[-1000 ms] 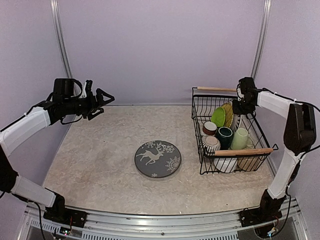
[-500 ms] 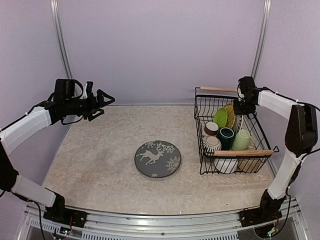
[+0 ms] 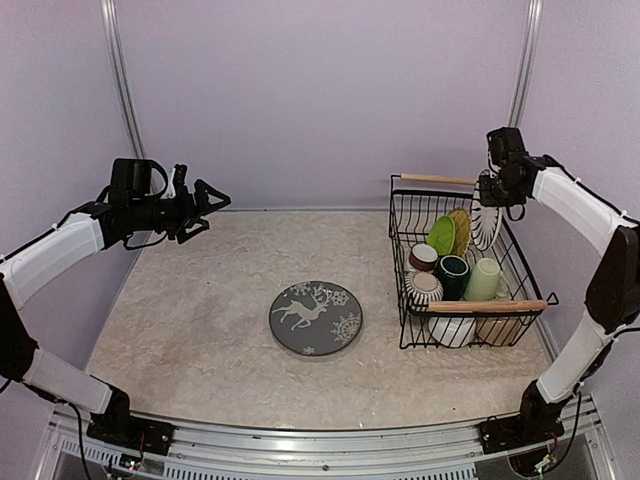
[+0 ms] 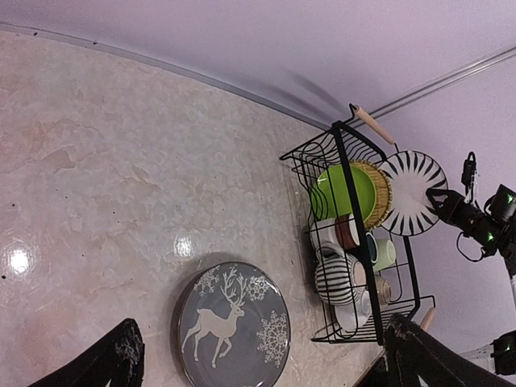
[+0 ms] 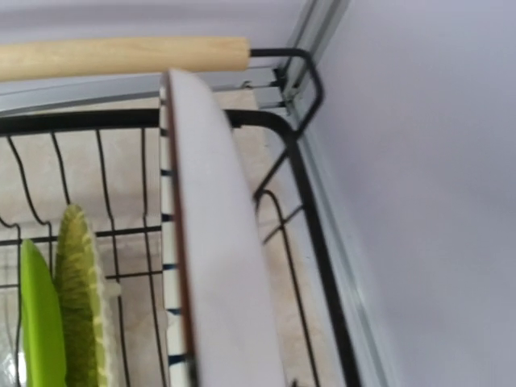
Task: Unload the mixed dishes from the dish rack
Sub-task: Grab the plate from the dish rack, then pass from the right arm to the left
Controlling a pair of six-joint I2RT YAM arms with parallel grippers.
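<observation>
Left pincer (image 3: pixel 208 207) hovers high over the left side of the counter (image 3: pixel 180 320), its jaws spread wide and holding nothing. Near the middle of the counter a dark grey plate (image 3: pixel 316 317) with a white deer and snowflakes lies flat, well apart from both arms. To its right stands the dish rack (image 3: pixel 391 215), a black wire basket with a wooden handle (image 3: pixel 487 304) across its near end and another (image 3: pixel 435 178) at the far end. Inside it a lime-green plate (image 3: pixel 436 234) stands on edge against a yellowish plate (image 3: pixel 459 230). Nearer the front sit a brown-and-white mug (image 3: pixel 419 257), a striped cup (image 3: pixel 423 289), a dark teal mug (image 3: pixel 449 272) and a pale green mug (image 3: pixel 481 278), with white bowls (image 3: pixel 450 330) at the near end. At the rack's far right corner the black-and-white striped plate (image 3: pixel 485 215) hangs on edge, pinched at its upper rim by the right pincer (image 3: pixel 503 180). Whether its lower edge is clear of the wires cannot be told.
</observation>
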